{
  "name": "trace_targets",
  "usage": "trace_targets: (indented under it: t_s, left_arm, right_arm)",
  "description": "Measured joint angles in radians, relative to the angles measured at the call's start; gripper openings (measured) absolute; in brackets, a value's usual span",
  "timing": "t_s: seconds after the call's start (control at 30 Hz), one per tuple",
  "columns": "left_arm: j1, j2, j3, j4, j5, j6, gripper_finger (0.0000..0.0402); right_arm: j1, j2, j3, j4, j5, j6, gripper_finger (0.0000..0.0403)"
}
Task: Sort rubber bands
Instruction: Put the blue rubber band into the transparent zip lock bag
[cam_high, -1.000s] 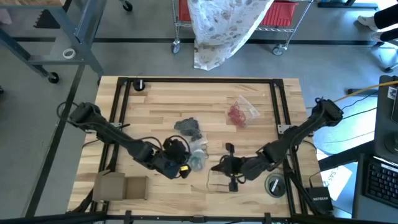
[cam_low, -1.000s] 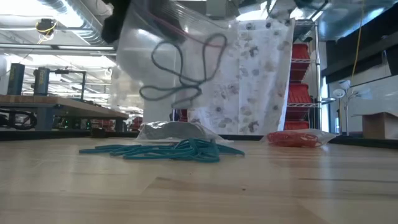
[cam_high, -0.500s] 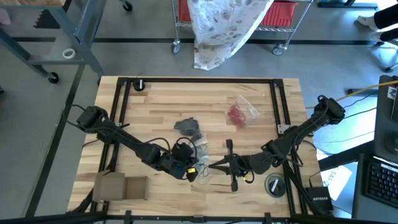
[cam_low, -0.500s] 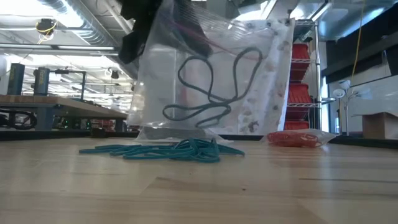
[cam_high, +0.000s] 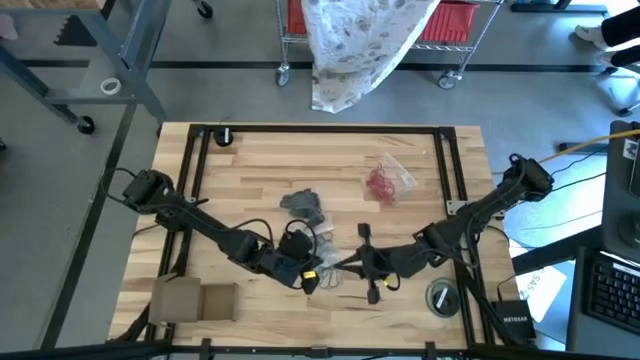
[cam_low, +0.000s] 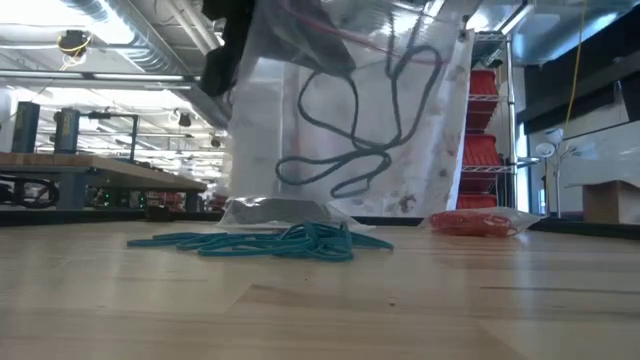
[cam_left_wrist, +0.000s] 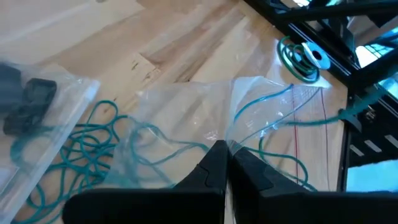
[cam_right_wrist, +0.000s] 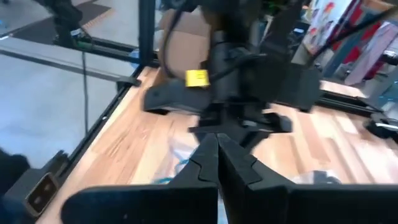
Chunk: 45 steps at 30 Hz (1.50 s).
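A clear plastic bag (cam_low: 340, 110) with a few dark teal rubber bands (cam_low: 345, 130) inside hangs above the table's near middle. My left gripper (cam_high: 311, 277) and my right gripper (cam_high: 345, 268) face each other there, both shut on the bag. Beneath it a loose heap of teal rubber bands (cam_low: 270, 242) lies on the wood. A bag of red rubber bands (cam_high: 383, 181) lies at the far right. A bag of dark grey bands (cam_high: 303, 205) lies flat at the middle. My left gripper pinches the bag's upper edge (cam_left_wrist: 239, 147) between its two shut fingers, coming slanting down from the table's left. The bag hangs clear of the table. My right gripper pinches the same bag's top (cam_right_wrist: 185, 154) from the table's right. Its own fingers hide the place of contact.
A flat cardboard box (cam_high: 195, 298) lies at the near left corner. A round roll (cam_high: 441, 296) sits by the right rail. Black frame rails (cam_high: 192, 180) run along the table's left, right and far sides. A small black thing (cam_high: 224, 136) sits at the far left.
My left gripper has moved toward the table's right, closer to the right gripper. The bag held between them has gone with it, sunk a little and turned. The bands inside have slid into a new shape. Both grippers stay shut.
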Motion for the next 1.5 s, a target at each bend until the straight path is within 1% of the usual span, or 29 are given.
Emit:
trace_targets:
  t_s: [0.13, 0.2, 0.27, 0.33, 0.43, 0.53, 0.6, 0.73, 0.83, 0.9, 1.0, 1.07, 1.2, 1.3, 1.37, 1.5]
  left_arm:
    - [0.001, -0.001, 0.0, 0.026, -0.001, 0.001, 0.0]
    - [0.001, -0.001, 0.0, 0.038, 0.0, 0.005, 0.0]
    - [0.001, -0.001, 0.0, 0.046, 0.003, 0.006, 0.0]
    - [0.001, -0.001, 0.0, 0.046, 0.003, 0.006, 0.0]
    - [0.001, -0.001, 0.0, 0.052, 0.003, 0.008, 0.0]
    - [0.006, -0.001, 0.0, 0.069, 0.003, 0.021, 0.0]
    - [0.006, -0.001, 0.0, 0.066, 0.003, 0.022, 0.0]
    - [0.006, -0.001, 0.0, 0.064, 0.003, 0.024, 0.0]
    - [0.005, -0.004, 0.0, 0.054, 0.004, 0.046, 0.0]
    - [0.004, -0.017, 0.0, 0.044, 0.004, 0.065, 0.0]
    - [0.004, -0.074, 0.0, -0.026, 0.002, 0.084, 0.0]
    - [0.003, -0.123, 0.001, -0.116, -0.03, 0.085, 0.0]
    - [0.004, -0.223, 0.001, -0.281, -0.116, 0.077, 0.0]
    - [0.004, -0.288, 0.001, -0.363, -0.158, 0.076, 0.0]
    - [0.004, -0.321, 0.001, -0.403, -0.179, 0.075, 0.0]
    - [0.005, -0.35, 0.001, -0.417, -0.195, 0.083, 0.0]
  right_arm:
    - [0.0, 0.012, 0.001, -0.001, -0.043, 0.027, 0.0]
    - [0.0, 0.021, 0.001, -0.029, -0.034, 0.045, 0.0]
    - [-0.001, 0.034, 0.001, -0.058, 0.0, 0.067, 0.0001]
    - [-0.001, 0.056, 0.0, -0.064, 0.007, 0.129, 0.0001]
    - [0.0, 0.091, 0.0, -0.034, -0.025, 0.257, 0.0001]
    - [-0.012, 0.117, 0.0, -0.021, -0.037, 0.274, 0.0008]
    - [-0.022, 0.127, 0.0, -0.024, -0.039, 0.284, 0.0026]
    - [-0.033, 0.125, 0.001, -0.029, -0.02, 0.252, 0.0087]
    - [-0.032, 0.092, 0.045, -0.109, -0.048, 0.202, 0.0129]
    - [-0.025, 0.063, 0.089, -0.202, -0.079, 0.196, 0.0149]
    - [-0.003, 0.047, 0.14, -0.331, -0.085, 0.216, 0.0164]
    - [0.012, 0.047, 0.148, -0.37, -0.066, 0.225, 0.0167]
    - [0.015, 0.066, 0.126, -0.383, -0.022, 0.238, 0.0166]
    - [0.006, 0.105, 0.083, -0.391, 0.041, 0.269, 0.0166]
    - [-0.003, 0.133, 0.059, -0.387, 0.086, 0.293, 0.0166]
    - [-0.046, 0.214, 0.008, -0.354, 0.094, 0.331, 0.0166]
